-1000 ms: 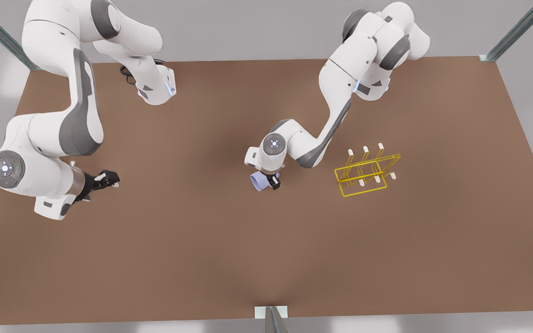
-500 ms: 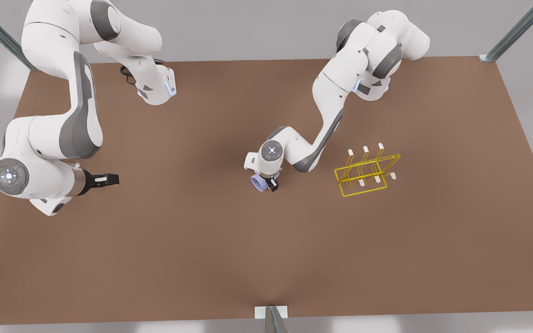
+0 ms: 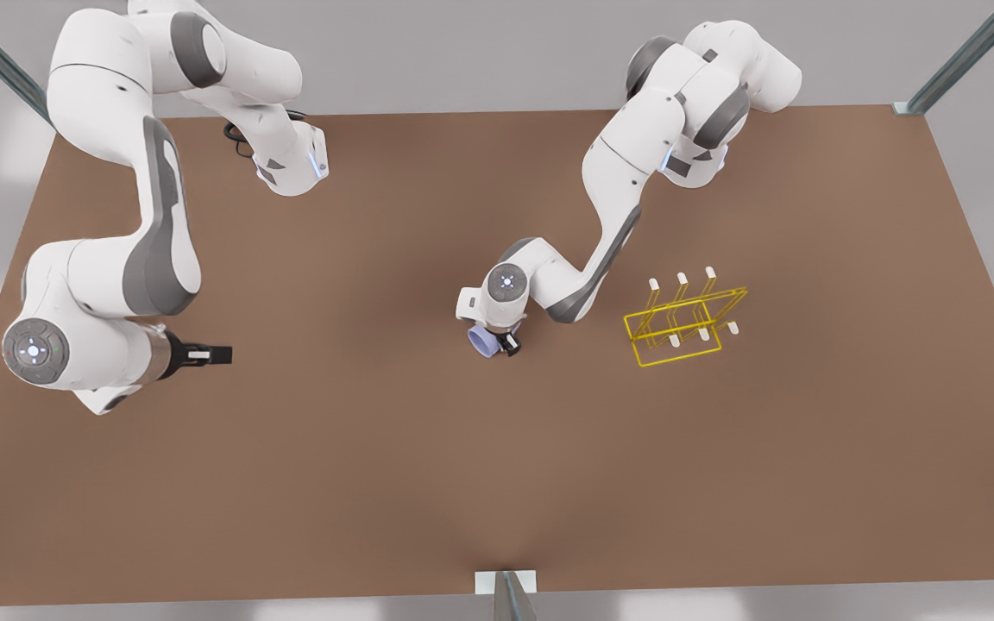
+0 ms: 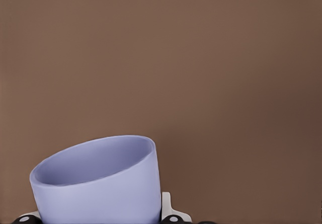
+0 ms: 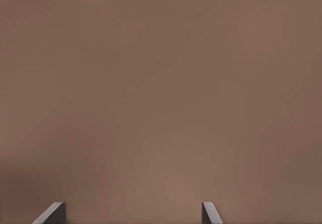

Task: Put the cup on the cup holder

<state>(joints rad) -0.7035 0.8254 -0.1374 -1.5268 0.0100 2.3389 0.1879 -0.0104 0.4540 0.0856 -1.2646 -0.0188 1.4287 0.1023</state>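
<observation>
The left hand point(image 3: 499, 341) grips the cup point(image 3: 485, 340) mid-desk point(image 3: 376, 483), well apart from the cup holder point(image 3: 685, 321). Carry it steadily, mouth aimed at a prong. The right hand point(image 3: 208, 354) waits spread and empty at the front view's left.

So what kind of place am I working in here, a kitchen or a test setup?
It looks like a simulated test cell, not a kitchen: a bare brown table, metal frame struts at the corners and plain grey walls. On the table stands the cup holder; the left gripper holds the cup.
</observation>
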